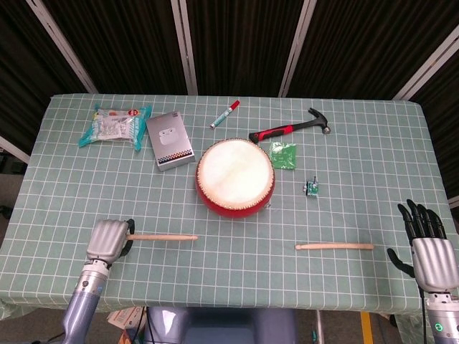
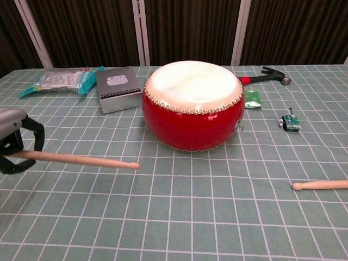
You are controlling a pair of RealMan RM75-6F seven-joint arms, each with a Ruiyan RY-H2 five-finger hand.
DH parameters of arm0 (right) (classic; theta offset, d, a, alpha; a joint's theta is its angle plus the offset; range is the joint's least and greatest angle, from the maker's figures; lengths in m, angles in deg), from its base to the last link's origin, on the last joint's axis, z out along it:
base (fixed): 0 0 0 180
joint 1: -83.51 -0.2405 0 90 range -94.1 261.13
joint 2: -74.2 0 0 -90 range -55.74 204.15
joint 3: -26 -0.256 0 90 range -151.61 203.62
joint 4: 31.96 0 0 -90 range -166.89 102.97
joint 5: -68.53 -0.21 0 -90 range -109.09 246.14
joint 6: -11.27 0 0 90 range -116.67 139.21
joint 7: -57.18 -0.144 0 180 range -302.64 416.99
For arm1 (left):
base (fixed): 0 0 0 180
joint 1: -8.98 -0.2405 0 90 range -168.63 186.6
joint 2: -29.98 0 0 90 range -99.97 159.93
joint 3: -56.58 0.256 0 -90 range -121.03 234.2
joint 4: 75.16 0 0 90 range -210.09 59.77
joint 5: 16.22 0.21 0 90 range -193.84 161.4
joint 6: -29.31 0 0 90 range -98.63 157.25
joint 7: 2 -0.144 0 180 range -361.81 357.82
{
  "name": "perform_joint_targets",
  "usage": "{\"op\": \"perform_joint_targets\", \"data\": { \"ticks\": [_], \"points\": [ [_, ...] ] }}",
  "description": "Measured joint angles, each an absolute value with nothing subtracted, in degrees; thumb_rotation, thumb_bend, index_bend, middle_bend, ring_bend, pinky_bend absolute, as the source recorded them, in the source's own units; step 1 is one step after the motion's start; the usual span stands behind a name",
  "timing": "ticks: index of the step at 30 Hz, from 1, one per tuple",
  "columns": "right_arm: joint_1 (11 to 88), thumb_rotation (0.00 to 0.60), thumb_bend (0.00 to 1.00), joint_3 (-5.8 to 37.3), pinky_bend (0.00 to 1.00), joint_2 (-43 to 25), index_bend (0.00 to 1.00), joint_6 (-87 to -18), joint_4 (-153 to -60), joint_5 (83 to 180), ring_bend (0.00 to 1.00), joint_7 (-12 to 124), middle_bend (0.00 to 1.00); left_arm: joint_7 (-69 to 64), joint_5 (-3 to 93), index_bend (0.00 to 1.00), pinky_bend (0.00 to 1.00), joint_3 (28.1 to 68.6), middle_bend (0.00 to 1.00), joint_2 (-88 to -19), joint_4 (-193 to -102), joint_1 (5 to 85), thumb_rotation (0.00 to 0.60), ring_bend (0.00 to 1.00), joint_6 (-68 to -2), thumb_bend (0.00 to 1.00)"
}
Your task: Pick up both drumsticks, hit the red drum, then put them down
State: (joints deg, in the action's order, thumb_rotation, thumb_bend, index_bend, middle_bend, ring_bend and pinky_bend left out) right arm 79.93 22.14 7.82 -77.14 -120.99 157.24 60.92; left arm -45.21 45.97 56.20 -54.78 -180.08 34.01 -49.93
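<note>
left hand (image 1: 107, 239): fingers wrapped on the butt of the left stick (image 1: 163, 237). In the chest view the stick looks clear of the cloth, roughly level, tip pointing right.
right hand (image 1: 429, 252): fingers apart and straight, holding nothing, at the near right corner of the table (image 1: 72, 186).
right stick (image 1: 334, 246): flat on the cloth, untouched, tip toward the middle, butt end near my right hand but apart from it.
drum (image 1: 235, 177): red, mid-table, skin up, behind and between the two sticks.
step in hand: one stick up, I judge; the other comes next.
how to do it well: bring my right hand over the butt end, not the middle, so enough shaft is left to swing. Come down with fingers apart astride the shaft, close evenly, lift straight.
left side meanwhile: keep the grip firm and the stick level; holding so far back, the tip may droop.
risk: a round stick can roll away from a one-sided touch.
clutter: small green toy (image 1: 311, 188) and hammer (image 1: 290, 129) sit beyond the right stick, out of my path.
</note>
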Motion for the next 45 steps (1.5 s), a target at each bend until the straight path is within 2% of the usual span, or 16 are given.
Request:
{"op": "perform_joint_targets", "data": {
  "ticks": [5,6,8,9,11,13,14,15,19,27,35,45],
  "points": [
    [79.8,0.600,0.28,22.1,0.09,7.8,0.00,-76.7,-121.3,157.0,0.02,61.7,0.00,-40.2,50.9,0.74,1.00,55.5,1.00,-48.8,-181.9,33.5,0.600,1.00,-52.0,0.49],
    [79.7,0.600,0.28,22.1,0.10,7.8,0.00,-76.5,-121.5,156.9,0.04,61.9,0.00,-39.0,51.4,0.74,1.00,55.3,1.00,-47.8,-182.0,33.4,0.600,1.00,-52.1,0.49],
    [79.4,0.600,0.28,21.9,0.20,7.8,0.00,-76.3,-122.0,156.8,0.14,62.5,0.05,-36.0,52.8,0.74,1.00,54.5,1.00,-46.3,-182.3,33.3,0.600,1.00,-52.2,0.49],
    [79.3,0.600,0.28,21.7,0.32,7.8,0.00,-76.3,-122.3,156.8,0.24,62.8,0.13,-34.8,53.4,0.74,1.00,54.0,1.00,-45.7,-182.4,33.3,0.600,1.00,-52.3,0.49],
    [78.9,0.600,0.28,21.4,0.62,7.7,0.05,-76.2,-122.8,156.9,0.55,63.8,0.41,-32.2,55.0,0.74,1.00,53.0,1.00,-44.5,-182.6,33.1,0.600,1.00,-52.7,0.49],
    [78.5,0.600,0.28,21.1,0.82,7.7,0.16,-75.9,-123.2,156.7,0.81,65.0,0.64,-30.0,56.4,0.74,1.00,52.3,1.00,-43.5,-182.7,32.9,0.600,1.00,-53.1,0.49],
    [78.1,0.600,0.28,20.8,0.91,7.7,0.22,-75.4,-123.6,156.5,0.92,65.9,0.76,-29.2,56.9,0.74,1.00,52.0,1.00,-43.2,-182.7,32.8,0.600,1.00,-53.2,0.49],
    [77.8,0.600,0.28,20.7,0.97,7.7,0.28,-74.8,-123.8,156.2,0.98,66.5,0.84,-28.4,57.2,0.74,1.00,51.8,1.00,-42.8,-182.7,32.6,0.600,1.00,-53.4,0.49],
    [76.0,0.600,0.29,19.8,1.00,7.7,0.35,-70.3,-125.2,152.6,1.00,69.3,0.95,-25.8,57.7,0.74,1.00,50.8,1.00,-41.7,-182.8,32.0,0.600,1.00,-53.5,0.49],
    [70.9,0.600,0.31,18.8,1.00,5.0,0.39,-60.1,-125.3,142.8,1.00,81.0,0.97,-24.1,57.7,0.74,1.00,49.4,1.00,-40.4,-184.1,31.5,0.600,1.00,-52.9,0.49],
    [69.3,0.600,0.31,20.2,1.00,-0.1,0.42,-59.0,-121.3,142.0,1.00,85.9,0.97,-24.3,57.3,0.74,1.00,49.0,1.00,-40.4,-184.2,31.0,0.600,1.00,-52.6,0.49],
    [69.3,0.600,0.31,21.3,1.00,-3.4,0.44,-59.2,-120.0,139.5,1.00,89.4,0.97,-24.3,56.9,0.75,1.00,48.6,1.00,-40.6,-184.0,30.8,0.600,1.00,-51.9,0.49]
  ]
}}
